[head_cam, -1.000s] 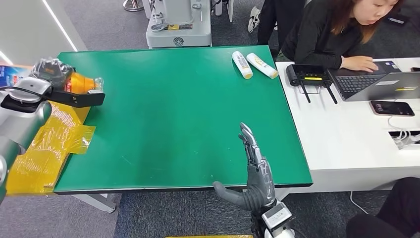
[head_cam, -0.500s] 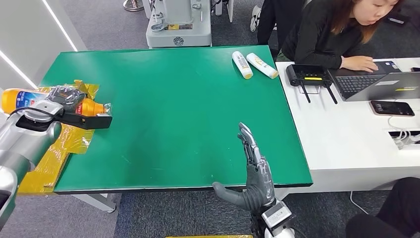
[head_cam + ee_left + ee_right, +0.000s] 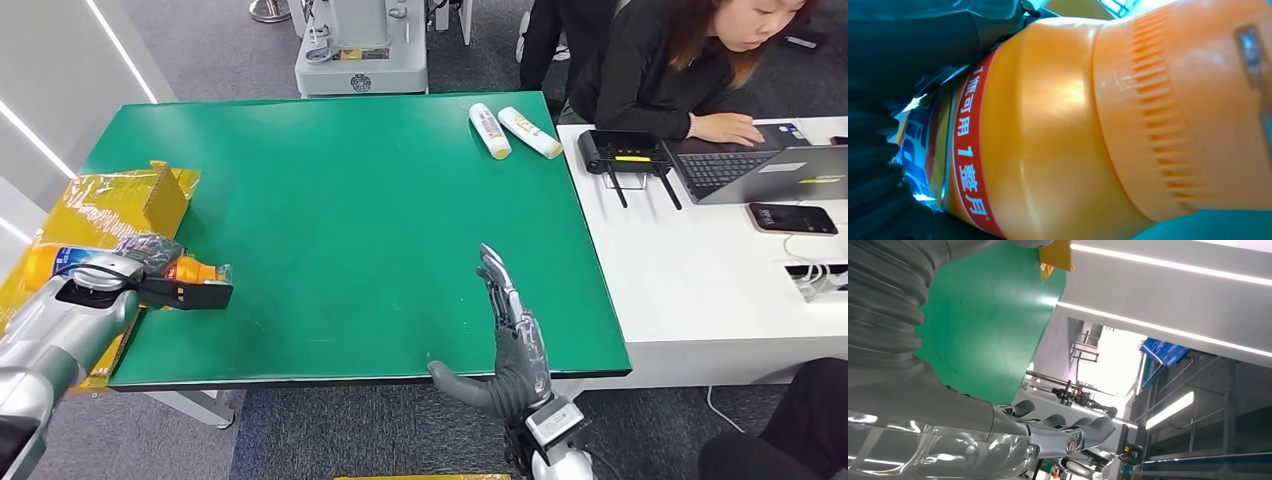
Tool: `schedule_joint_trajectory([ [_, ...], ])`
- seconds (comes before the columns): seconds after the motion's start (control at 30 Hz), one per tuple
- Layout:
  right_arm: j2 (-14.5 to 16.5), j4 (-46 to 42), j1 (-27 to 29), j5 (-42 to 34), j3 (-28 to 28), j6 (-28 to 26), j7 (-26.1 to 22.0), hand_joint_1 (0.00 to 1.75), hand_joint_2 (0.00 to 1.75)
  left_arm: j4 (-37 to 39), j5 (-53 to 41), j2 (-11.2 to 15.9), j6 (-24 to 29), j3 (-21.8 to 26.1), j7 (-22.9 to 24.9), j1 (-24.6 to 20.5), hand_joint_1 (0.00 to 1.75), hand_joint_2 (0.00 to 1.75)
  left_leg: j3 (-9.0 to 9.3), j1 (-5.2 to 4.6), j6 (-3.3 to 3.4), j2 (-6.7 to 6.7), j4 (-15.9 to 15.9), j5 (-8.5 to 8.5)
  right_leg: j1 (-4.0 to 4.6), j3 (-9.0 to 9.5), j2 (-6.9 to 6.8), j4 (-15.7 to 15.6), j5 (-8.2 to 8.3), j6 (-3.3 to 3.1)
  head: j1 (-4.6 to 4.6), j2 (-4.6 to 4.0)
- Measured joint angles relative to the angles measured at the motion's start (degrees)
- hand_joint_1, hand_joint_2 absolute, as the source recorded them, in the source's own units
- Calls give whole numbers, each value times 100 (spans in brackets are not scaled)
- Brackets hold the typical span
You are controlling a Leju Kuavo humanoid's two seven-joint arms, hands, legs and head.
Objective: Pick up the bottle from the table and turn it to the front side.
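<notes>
My left hand (image 3: 150,258) grips an orange bottle (image 3: 60,262) with a blue and red label, lying on its side over the left front corner of the green table (image 3: 350,200). Its orange cap (image 3: 200,271) points toward the table's middle. In the left wrist view the bottle (image 3: 1058,130) and its ribbed cap (image 3: 1188,100) sit close against the dark fingers (image 3: 878,190). My right hand (image 3: 510,345) stands open at the table's front edge, fingers stretched forward over the green top, holding nothing. The right wrist view has that hand (image 3: 1058,432) with fingers apart.
Two white bottles (image 3: 489,130) (image 3: 530,132) lie at the table's back right. A yellow wrapped box (image 3: 115,205) sits at the left edge. A white desk (image 3: 700,260) with a laptop, a router and a phone adjoins on the right, where a person sits.
My left arm has come down and toward me with the bottle, from beside the yellow box to the table's left front corner. The right hand has barely moved.
</notes>
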Motion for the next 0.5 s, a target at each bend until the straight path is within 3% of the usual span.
schedule_joint_trajectory([
  [0.2,-100,133,-40,-93,156,-118,-73,0,175,71,32,2,45,52,-28,77,175,175,0,-1,0,-5,-1,0,0,3,-6,0,0,0,1,1],
  [0.27,-128,167,-42,-122,211,-135,-82,0,175,83,49,12,139,64,-53,108,158,175,1,-1,0,-5,-1,0,0,3,-5,0,0,0,1,1],
  [0.4,-153,202,-37,-130,310,-155,-97,0,175,89,107,64,461,118,-147,219,29,175,3,0,-1,-3,-1,1,0,3,-4,1,-1,-1,0,1],
  [0.5,-159,216,-31,-124,373,-160,-106,0,175,90,126,90,685,172,-197,333,0,175,4,0,-2,-3,-1,1,0,3,-3,1,-1,-1,0,1],
])
